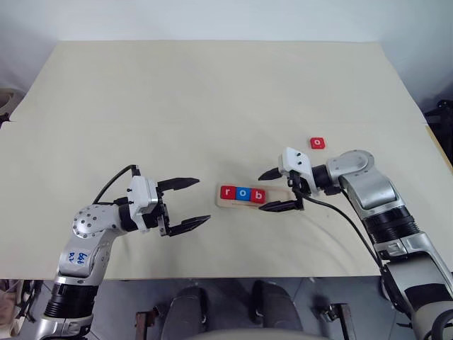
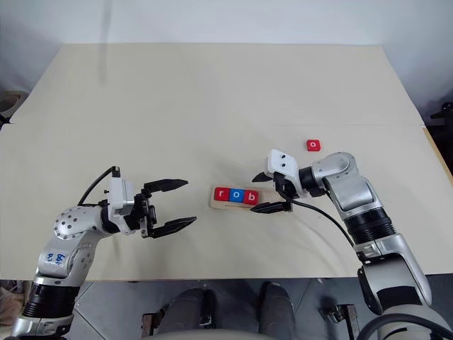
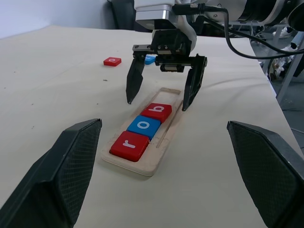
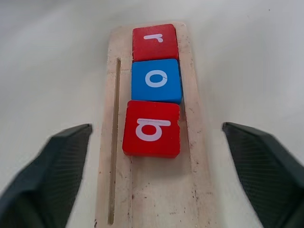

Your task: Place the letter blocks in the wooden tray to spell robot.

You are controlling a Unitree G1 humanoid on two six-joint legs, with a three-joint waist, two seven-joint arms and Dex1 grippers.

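Three red letter blocks (image 1: 227, 192), two blue (image 1: 243, 193), one wooden tray (image 3: 161, 153).

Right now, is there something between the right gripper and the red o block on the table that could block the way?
Nothing visible does. The red o block lies alone on bare table, behind the open right gripper, which hangs over the wooden tray.
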